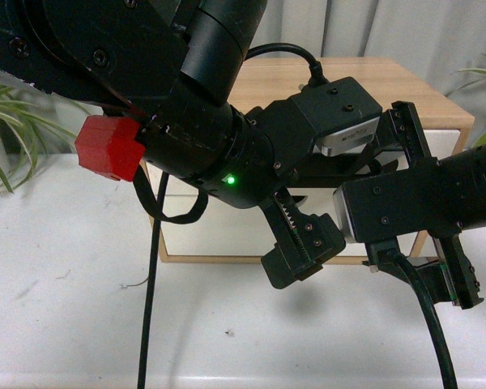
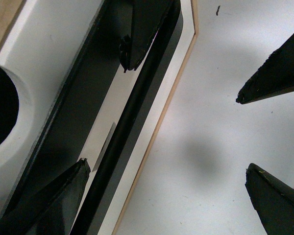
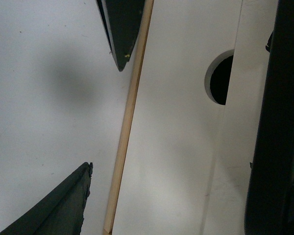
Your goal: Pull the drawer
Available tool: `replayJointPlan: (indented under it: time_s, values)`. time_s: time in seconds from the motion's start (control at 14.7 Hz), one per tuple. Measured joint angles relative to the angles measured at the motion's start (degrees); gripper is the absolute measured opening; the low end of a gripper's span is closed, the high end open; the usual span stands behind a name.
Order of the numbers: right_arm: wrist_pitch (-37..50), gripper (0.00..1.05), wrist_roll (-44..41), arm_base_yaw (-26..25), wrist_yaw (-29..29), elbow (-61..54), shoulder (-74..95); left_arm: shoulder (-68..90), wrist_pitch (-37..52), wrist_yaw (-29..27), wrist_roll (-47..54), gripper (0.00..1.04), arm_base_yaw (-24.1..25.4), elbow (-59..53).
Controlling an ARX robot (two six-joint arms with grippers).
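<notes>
The drawer (image 2: 44, 63) is the upper white front of a wooden cabinet, with a round notch (image 2: 0, 107) in its top edge. Its long black bar handle (image 2: 125, 129) runs across the left wrist view. My left gripper (image 2: 169, 198) is open; the handle lies just inside one finger (image 2: 63, 196), untouched. In the front view the arms hide part of the handle, and parts of the drawer (image 1: 445, 142) show at both sides. My right gripper (image 3: 164, 200) is open in front of the lower white front (image 3: 176, 147). A black band (image 3: 279, 122) at that view's edge may be the handle.
The cabinet (image 1: 267, 81) stands on a white table (image 1: 65, 267). Its wooden bottom edge (image 3: 127, 122) meets the table. The lower plain front (image 1: 219, 231) has its own notch (image 3: 220, 78). The other gripper's fingers (image 2: 137, 29) crowd the handle. Plants (image 1: 8, 138) stand at both sides.
</notes>
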Motion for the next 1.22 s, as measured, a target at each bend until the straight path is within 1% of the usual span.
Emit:
replayJointPlan:
  time_s: [0.07,0.2,0.34,1.22]
  values:
    - [0.37,0.98,0.70,-0.07,0.09,-1.62,-0.98,-0.28,1.38,0.55,0.02,0.98,-0.22,-1.27]
    - [-0.11,0.98,0.76,-0.42,0.02,-7.30,-5.60,-4.92,3.19,1.81,-0.04,0.98,-1.55,-7.52]
    - [-1.25,0.98,1.18,0.04,-0.44,-12.17,-10.16,-9.33,3.54,2.49,-0.63,0.98,-2.14,-12.76]
    - [-5.64,0.98,4.94,3.08,1.44,-18.86,-18.75,-14.75,2.25,2.95,-1.77,0.98,-2.40,-19.23]
